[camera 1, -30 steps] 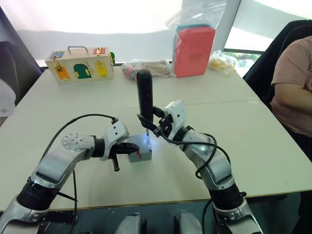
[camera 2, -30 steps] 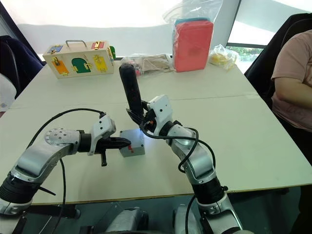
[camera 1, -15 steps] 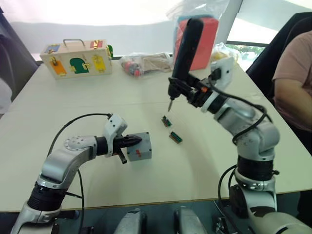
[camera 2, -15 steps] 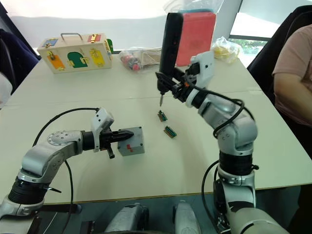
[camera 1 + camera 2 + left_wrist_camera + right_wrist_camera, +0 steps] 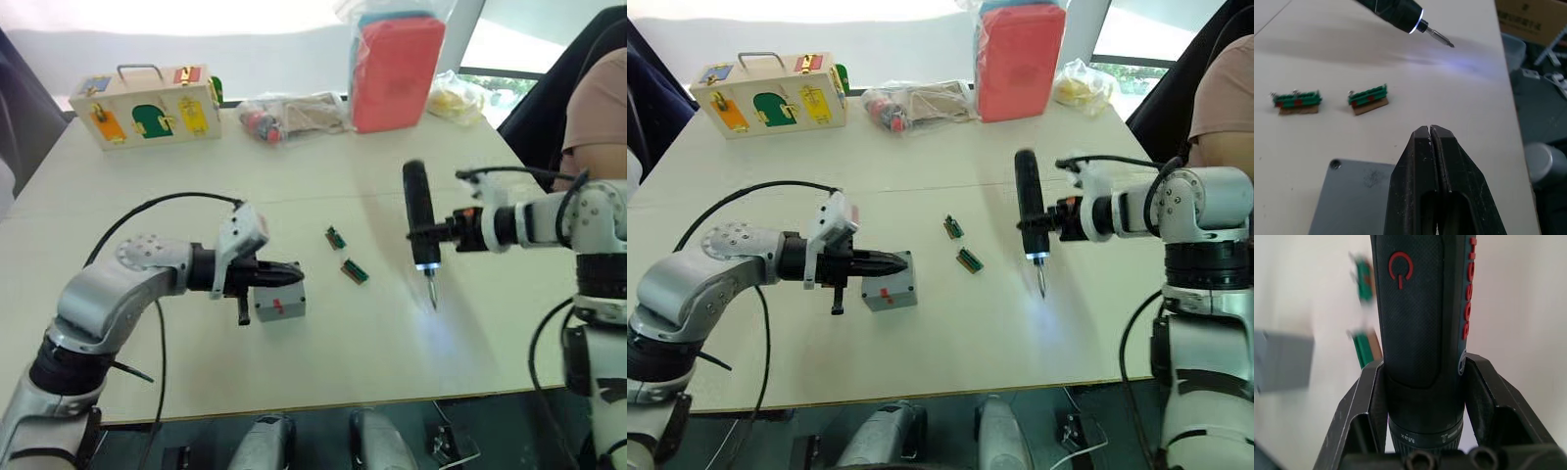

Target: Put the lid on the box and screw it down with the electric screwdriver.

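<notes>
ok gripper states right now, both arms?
Left gripper: fingers shut, empty, over the box.
Right gripper: shut on the electric screwdriver, bit pointing down.

The screwdriver [image 5: 1422, 323], clamped between the right gripper's [image 5: 1422, 396] fingers, carries a red power symbol on its face and red lettering "BOSCH" along its side. Small white text "Max" stands on its collar, level with the fingers.

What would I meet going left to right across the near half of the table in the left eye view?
Left claw → box with its lid → two green connectors → screwdriver → right claw.
</notes>
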You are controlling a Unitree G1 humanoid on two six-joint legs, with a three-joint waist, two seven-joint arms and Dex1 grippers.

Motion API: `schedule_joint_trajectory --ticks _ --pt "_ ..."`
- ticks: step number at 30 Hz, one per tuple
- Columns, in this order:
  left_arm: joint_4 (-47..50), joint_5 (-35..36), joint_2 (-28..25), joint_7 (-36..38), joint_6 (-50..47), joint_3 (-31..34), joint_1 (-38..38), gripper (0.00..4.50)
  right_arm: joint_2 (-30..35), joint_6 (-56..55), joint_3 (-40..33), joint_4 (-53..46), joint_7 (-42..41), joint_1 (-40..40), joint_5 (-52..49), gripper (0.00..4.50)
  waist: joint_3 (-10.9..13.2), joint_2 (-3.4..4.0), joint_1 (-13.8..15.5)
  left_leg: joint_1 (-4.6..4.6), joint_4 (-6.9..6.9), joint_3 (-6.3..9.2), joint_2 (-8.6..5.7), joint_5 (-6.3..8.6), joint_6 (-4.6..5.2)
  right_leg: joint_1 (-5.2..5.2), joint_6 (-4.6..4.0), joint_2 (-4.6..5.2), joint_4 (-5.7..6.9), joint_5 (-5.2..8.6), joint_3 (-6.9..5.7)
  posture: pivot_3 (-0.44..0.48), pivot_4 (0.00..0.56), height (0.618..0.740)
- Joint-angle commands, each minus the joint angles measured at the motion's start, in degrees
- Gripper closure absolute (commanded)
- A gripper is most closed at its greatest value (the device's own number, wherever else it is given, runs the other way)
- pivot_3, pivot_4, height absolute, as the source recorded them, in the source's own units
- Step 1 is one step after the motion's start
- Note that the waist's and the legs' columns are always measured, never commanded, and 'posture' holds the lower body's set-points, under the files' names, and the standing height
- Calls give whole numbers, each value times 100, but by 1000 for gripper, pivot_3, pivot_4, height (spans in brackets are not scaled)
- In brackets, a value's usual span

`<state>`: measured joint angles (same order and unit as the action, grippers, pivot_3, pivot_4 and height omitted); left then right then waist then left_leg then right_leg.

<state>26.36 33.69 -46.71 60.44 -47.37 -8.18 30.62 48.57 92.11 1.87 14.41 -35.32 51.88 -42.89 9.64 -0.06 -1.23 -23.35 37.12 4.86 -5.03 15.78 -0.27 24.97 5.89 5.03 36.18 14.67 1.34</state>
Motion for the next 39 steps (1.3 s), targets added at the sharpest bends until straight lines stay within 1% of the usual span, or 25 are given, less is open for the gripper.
schedule_joint_trajectory --ticks 1,6,10,12,13,14,15,18,21,23,24,25,26,28,30,31,32,34,36,38,39 --pt "166 -215 -260 356 398 -149 3 4500 200 39 369 417 -293 237 81 2728 3 2 13 -1 -1 0 2 0 0 1 0 -1 0 0 0 0 150 740" --pt "167 -396 -301 299 554 -222 -157 4500 242 39 838 831 -444 391 293 2728 14 0 49 -6 9 -2 -1 0 0 1 2 2 2 -1 1 0 150 740" --pt "238 -212 -158 130 363 -87 -246 4500 322 -249 1287 947 -692 484 647 2728 16 -1 52 -6 13 0 -2 -1 0 0 6 1 6 -4 -1 0 150 740" --pt "273 -196 -163 95 353 -52 -313 4500 349 -371 1484 1013 -848 504 793 1777 17 -2 51 -5 17 1 -2 -1 -1 0 7 0 9 -4 -3 0 150 740" --pt "275 -198 -190 85 361 -19 -357 4500 365 -421 1577 1014 -905 517 872 1705 17 -2 51 -5 18 1 -2 -1 -1 -1 7 0 9 -4 -3 0 150 740" --pt "277 -200 -215 66 364 12 -391 4500 373 -451 1629 1030 -959 532 928 1391 17 -3 52 -5 19 1 -2 -1 -2 -2 8 0 9 -5 -5 0 150 740" --pt "280 -188 -239 46 352 50 -417 4500 380 -474 1654 1049 -1017 548 971 981 17 -3 51 -5 23 1 -2 -1 -2 -3 8 -1 9 -5 -5 0 150 740" --pt "201 -59 -272 -35 266 285 -413 4500 408 -636 1682 1080 -1182 611 1130 21 17 -3 52 -5 31 1 -2 -1 -2 -7 12 -1 10 -8 -6 0 150 740" --pt "-36 92 -363 -160 133 794 -405 4500 561 -1143 1582 968 -1465 696 1288 21 18 -4 57 -5 36 1 -3 -1 -1 -9 13 -1 11 -14 -7 0 150 740" --pt "-188 143 -483 -209 91 1119 -461 4500 766 -2048 1520 653 -1925 635 1450 21 20 -2 60 -5 37 2 -4 -2 -1 -7 14 -2 16 -15 -8 0 150 740" --pt "-299 166 -555 -240 68 1304 -488 4500 897 -2330 1394 440 -2318 604 1336 21 21 -3 55 -4 37 2 -4 -2 -1 -5 14 -3 19 -15 -9 0 150 740" --pt "-436 153 -632 -280 63 1477 -523 4500 957 -2868 1172 205 -2564 466 1303 21 24 1 53 -4 38 2 -3 -3 -2 -4 14 -5 20 -15 -10 0 150 740" --pt "-564 109 -692 -304 99 1594 -576 4500 951 -3129 946 40 -2698 366 1207 21 25 0 46 -4 34 0 -3 -3 -2 -2 14 -5 21 -15 -9 0 150 740" --pt "-692 40 -755 -343 150 1721 -694 4500 918 -3405 592 -356 -2935 111 997 21 25 -2 15 -1 34 0 1 -3 -2 -2 15 -12 23 -15 -10 0 150 740" --pt "-828 -118 -783 -448 227 1762 -948 4500 793 -3287 296 -1341 -3091 -339 540 21 25 -3 23 0 34 0 5 -3 -2 -2 15 -14 26 -15 -8 0 150 740" --pt "-861 -165 -790 -482 257 1768 -1037 4500 748 -3245 217 -1673 -3107 -502 425 21 25 -2 26 0 30 1 5 -3 -3 -2 15 -13 26 -15 -8 0 150 740" --pt "-873 -243 -779 -534 312 1728 -1164 4500 696 -3374 285 -2077 -3023 -711 499 21 26 -4 28 3 32 1 8 -3 -3 -2 14 -12 29 -15 -7 0 150 740" --pt "-948 -822 -830 -729 772 1411 -1504 4500 854 -4415 936 -2891 -2936 -1280 1420 21 26 -3 50 0 35 1 8 -4 -4 2 14 -11 35 -15 -6 0 150 740" --pt "-1053 -1205 -730 -948 1103 1221 -1634 4500 803 -4644 1250 -3332 -2787 -1528 1772 21 25 -4 70 1 39 0 2 -4 -5 2 14 -2 44 -15 -5 0 150 740" --pt "-1007 -992 -290 -1167 910 1188 -1692 4500 298 -4309 1398 -3677 -2471 -1721 1564 21 27 -5 91 -2 56 1 -2 -3 -5 0 14 1 50 -14 -4 0 150 740" --pt "-924 -949 -168 -1207 830 1108 -1788 4500 67 -4290 1566 -3757 -2293 -1821 1639 21 26 -9 95 -2 66 2 -3 -2 -2 -5 14 2 55 -15 -4 0 150 740"
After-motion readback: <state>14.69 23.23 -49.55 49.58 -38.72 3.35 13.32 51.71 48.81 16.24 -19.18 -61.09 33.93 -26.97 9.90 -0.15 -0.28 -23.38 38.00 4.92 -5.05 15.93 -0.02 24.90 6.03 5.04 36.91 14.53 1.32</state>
